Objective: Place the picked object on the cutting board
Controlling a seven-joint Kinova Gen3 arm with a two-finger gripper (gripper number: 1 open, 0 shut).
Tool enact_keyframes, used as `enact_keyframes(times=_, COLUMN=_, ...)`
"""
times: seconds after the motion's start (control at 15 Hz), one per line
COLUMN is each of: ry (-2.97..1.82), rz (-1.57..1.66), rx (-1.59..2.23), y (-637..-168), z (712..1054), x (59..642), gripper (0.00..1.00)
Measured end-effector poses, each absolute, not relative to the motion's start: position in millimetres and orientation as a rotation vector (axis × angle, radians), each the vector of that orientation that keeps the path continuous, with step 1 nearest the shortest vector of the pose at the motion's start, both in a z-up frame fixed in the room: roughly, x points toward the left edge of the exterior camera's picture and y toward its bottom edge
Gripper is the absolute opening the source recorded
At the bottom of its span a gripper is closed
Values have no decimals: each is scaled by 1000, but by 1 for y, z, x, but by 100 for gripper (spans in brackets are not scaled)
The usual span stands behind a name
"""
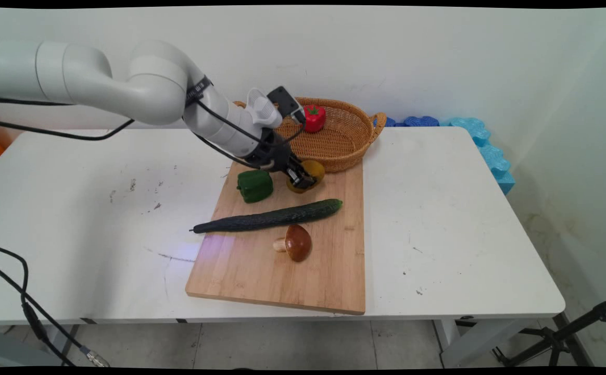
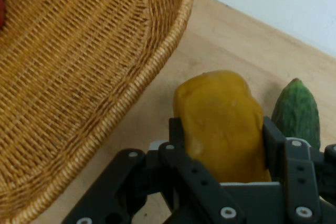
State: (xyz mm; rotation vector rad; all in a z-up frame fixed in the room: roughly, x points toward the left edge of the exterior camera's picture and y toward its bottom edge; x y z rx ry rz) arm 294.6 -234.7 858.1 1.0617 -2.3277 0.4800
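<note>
Black two-finger gripper (image 2: 223,145): clamped on smooth yellow-ochre vegetable (image 2: 220,121), on wooden cutting board (image 1: 329,260), beside woven wicker basket (image 2: 79,77).

end effector (image 1: 303,179) on yellow pepper (image 1: 313,171) | cutting board (image 1: 282,271) | basket (image 1: 344,140) behind

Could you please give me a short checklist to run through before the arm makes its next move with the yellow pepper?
1. Hand fingers on both sides of the yellow bell pepper: ok.
2. Pepper lifted clear of the cutting board: cannot tell.
3. Wicker basket close beside the hand, rim in the way: not ok, little clearance.
4. Cucumber tip near the pepper but apart from it: ok.
5. Red bell pepper lies in the basket, room beside it: ok.
6. Green bell pepper apart from the hand: ok.
</note>
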Motion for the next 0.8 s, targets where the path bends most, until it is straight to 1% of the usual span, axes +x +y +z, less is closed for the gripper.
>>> enact_keyframes(times=0.53, ry=-2325, rz=459, rx=1097, y=-242, z=828, x=293, gripper=0)
enact_keyframes(times=0.6, ry=-2324, rz=456, rx=1100, y=-243, z=825, x=292, gripper=100)
enact_keyframes(times=0.8, ry=-2321, rz=448, rx=1103, y=-244, z=819, x=292, gripper=100)
